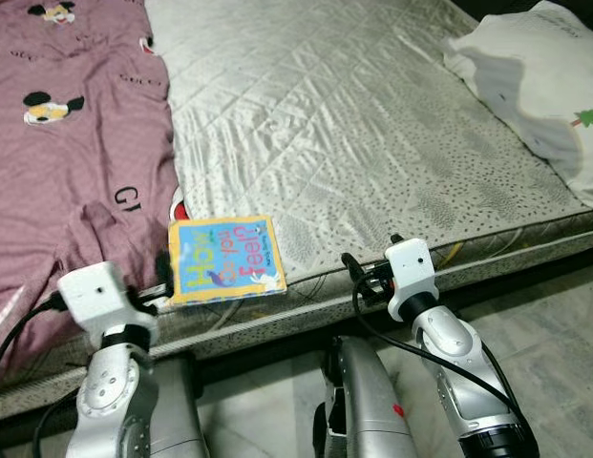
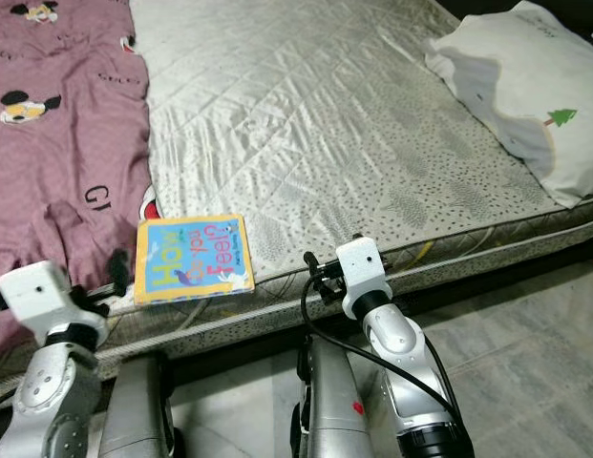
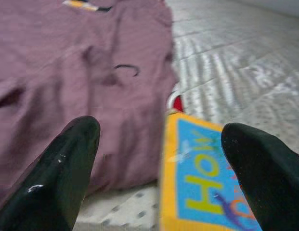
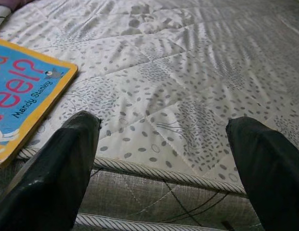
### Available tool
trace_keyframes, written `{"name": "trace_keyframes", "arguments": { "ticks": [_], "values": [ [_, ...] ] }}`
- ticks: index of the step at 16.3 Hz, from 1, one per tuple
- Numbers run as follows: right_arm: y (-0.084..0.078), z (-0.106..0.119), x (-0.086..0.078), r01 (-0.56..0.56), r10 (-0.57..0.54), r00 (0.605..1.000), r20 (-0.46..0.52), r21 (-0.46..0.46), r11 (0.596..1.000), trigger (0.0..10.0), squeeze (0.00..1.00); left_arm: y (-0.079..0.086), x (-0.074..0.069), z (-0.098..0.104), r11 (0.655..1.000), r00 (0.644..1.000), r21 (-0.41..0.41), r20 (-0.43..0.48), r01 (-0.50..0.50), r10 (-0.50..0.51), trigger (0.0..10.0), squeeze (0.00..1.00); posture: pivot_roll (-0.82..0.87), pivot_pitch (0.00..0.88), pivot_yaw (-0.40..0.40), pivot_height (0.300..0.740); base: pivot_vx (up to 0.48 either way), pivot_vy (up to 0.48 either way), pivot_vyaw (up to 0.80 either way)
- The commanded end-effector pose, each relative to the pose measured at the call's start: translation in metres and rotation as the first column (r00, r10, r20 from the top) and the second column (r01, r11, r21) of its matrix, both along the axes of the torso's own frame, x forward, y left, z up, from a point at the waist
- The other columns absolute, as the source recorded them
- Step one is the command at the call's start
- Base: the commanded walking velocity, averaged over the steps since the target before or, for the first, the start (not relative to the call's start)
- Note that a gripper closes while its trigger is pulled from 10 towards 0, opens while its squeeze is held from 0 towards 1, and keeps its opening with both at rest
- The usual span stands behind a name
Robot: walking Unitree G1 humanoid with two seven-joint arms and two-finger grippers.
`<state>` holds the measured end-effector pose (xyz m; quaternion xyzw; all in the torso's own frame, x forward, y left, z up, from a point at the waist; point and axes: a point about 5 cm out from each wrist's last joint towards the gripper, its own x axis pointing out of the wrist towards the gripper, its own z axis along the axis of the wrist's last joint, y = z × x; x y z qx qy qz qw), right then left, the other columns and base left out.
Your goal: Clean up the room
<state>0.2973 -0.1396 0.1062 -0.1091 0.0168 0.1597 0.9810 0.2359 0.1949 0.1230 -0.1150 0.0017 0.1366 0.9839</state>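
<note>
Pillow [image 1: 544, 86] cut off by the frame edge.

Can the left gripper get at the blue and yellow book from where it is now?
Probably yes. The left gripper is open at the mattress edge, the book lies flat just ahead between its fingers, with nothing in between.

The left gripper [image 3: 159, 159] has its two black fingers [image 3: 67, 168] spread wide apart, nothing between them touching either one. Just beyond them lies a children's book [image 3: 207, 183] with a yellow border and blue cover reading "How", resting on the grey quilted mattress [image 3: 245, 72]. Beside the book's edge spreads a mauve blanket [image 3: 67, 72], rumpled, with a small red patch [image 3: 177, 102] at its border.
</note>
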Motion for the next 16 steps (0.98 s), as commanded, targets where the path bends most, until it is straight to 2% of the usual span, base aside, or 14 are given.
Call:
{"name": "trace_keyframes", "arguments": {
  "ticks": [1, 4, 7, 10, 11, 13, 14, 16],
  "values": [
    [-0.004, -0.004, -0.001, 0.007, -0.007, 1.0, -0.016, -0.007, 1.0, 10.0, 0.0, 0.005, -0.006, -0.008, 1.0, 0.999, -0.002, -0.047, -0.027, 0.026, 10.0, 0.0, -0.02, 0.187, -0.066, 0.533, 0.0, 0.0, 0.0],
    [-0.009, -0.006, -0.001, 0.017, -0.017, 1.0, -0.024, -0.026, 1.0, 10.0, 0.0, 0.017, -0.02, -0.017, 0.997, 0.993, 0.001, -0.094, -0.072, 0.072, 10.0, 0.0, -0.01, 0.191, -0.07, 0.533, 0.0, 0.0, 0.0],
    [-0.014, -0.006, 0.001, 0.027, -0.029, 0.999, -0.025, -0.043, 0.999, 10.0, 0.0, 0.021, -0.023, -0.022, 0.996, 0.988, -0.031, -0.131, -0.082, 0.077, 10.0, 0.0, -0.01, 0.197, -0.077, 0.533, 0.0, 0.0, 0.0],
    [-0.018, -0.001, 0.004, 0.041, -0.042, 0.999, -0.003, -0.06, 0.997, 10.0, 0.0, 0.038, -0.008, -0.026, 0.992, 0.986, -0.073, -0.141, -0.105, 0.094, 10.0, 0.0, -0.02, 0.196, -0.081, 0.533, 0.0, 0.0, 0.0],
    [-0.021, 0.002, 0.004, 0.042, -0.041, 0.999, 0.009, -0.067, 0.997, 10.0, 0.0, 0.042, -0.002, -0.025, 0.993, 0.989, -0.082, -0.129, -0.085, 0.074, 10.0, 0.0, -0.03, 0.196, -0.082, 0.533, 0.0, 0.0, 0.0],
    [-0.025, 0.008, 0.001, -0.003, 0.003, 1.0, -0.006, -0.031, 1.0, 10.0, 0.0, 0.039, 0.003, -0.029, 0.989, 0.989, -0.143, -0.149, -0.041, 0.019, 10.0, 0.0, -0.04, 0.2, -0.083, 0.533, 0.0, 0.0, 0.0],
    [-0.025, 0.008, 0.001, -0.003, 0.003, 1.0, -0.006, -0.031, 1.0, 10.0, 0.0, 0.039, 0.003, -0.029, 0.989, 0.989, -0.143, -0.149, -0.041, 0.019, 10.0, 0.0, -0.04, 0.2, -0.083, 0.533, 0.0, 0.0, 0.0],
    [-0.027, 0.013, -0.005, -0.071, 0.072, 0.997, -0.029, 0.019, 0.997, 10.0, 0.0, 0.034, 0.005, -0.038, 0.983, 0.983, -0.184, -0.18, -0.004, -0.03, 10.0, 0.0, -0.05, 0.199, -0.088, 0.533, 0.0, 0.0, 0.0]
  ]
}}
